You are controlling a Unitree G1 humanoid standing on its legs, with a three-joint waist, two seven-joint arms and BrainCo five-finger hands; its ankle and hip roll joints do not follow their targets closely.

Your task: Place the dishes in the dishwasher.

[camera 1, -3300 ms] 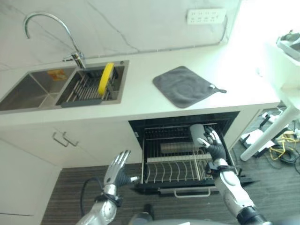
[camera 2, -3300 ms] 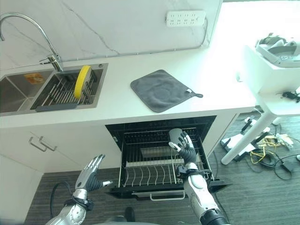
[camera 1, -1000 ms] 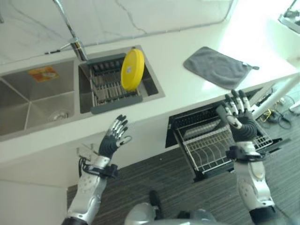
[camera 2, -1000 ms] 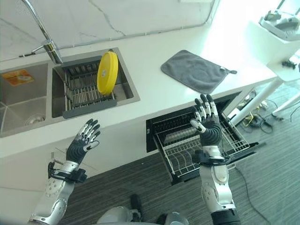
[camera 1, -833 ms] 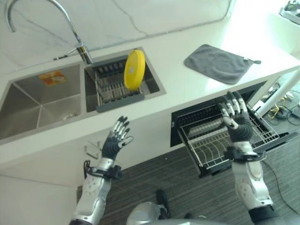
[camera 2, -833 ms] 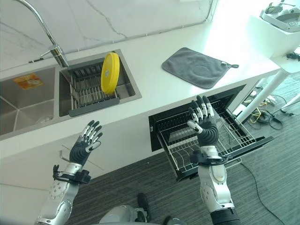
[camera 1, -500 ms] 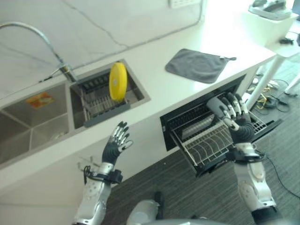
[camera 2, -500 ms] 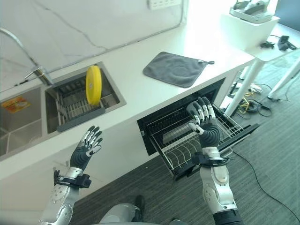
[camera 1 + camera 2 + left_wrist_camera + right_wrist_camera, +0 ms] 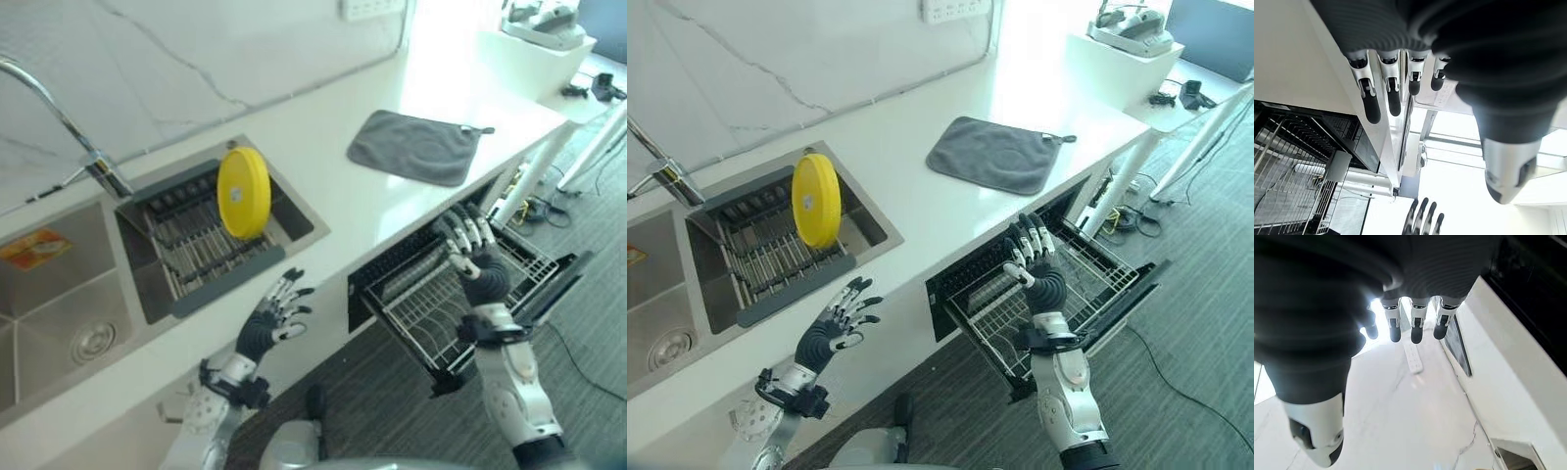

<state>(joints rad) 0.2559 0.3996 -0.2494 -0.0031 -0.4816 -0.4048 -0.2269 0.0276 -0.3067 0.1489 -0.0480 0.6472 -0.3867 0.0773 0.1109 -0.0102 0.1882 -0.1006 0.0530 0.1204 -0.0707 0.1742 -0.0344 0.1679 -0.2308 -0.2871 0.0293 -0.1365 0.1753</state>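
Yellow plate (image 9: 244, 192) standing on edge, upright, in the slotted drying rack (image 9: 206, 257) that sits in the right basin of the sink (image 9: 69, 294), near the base of the tap (image 9: 59, 108). Probably stiff and fairly light, plastic or glazed by the look, so likely slick at the rim and, if ceramic, liable to chip against the rack wires; best taken by the top edge, thumb on one face and fingers on the other, then lifted straight up out of its slot before any tilting. No other dish visible in the rack; left basin bare apart from the drain and an orange sticker (image 9: 37, 248). To the right on the white counter (image 9: 323, 157), well apart from the sink, a grey cloth (image 9: 416, 147) lying flat. Below the counter edge, the dishwasher (image 9: 970, 279) open with its wire basket (image 9: 1073, 269) pulled out; tines along the front row free for a plate, a pale object further back too hidden to name. Left hand (image 9: 269, 323) raised in front of the counter edge below the rack, fingers spread and straight, holding nothing, not yet at the plate. Right hand (image 9: 1034, 264) held up over the pulled-out basket, fingers likewise straight and slightly apart, empty.
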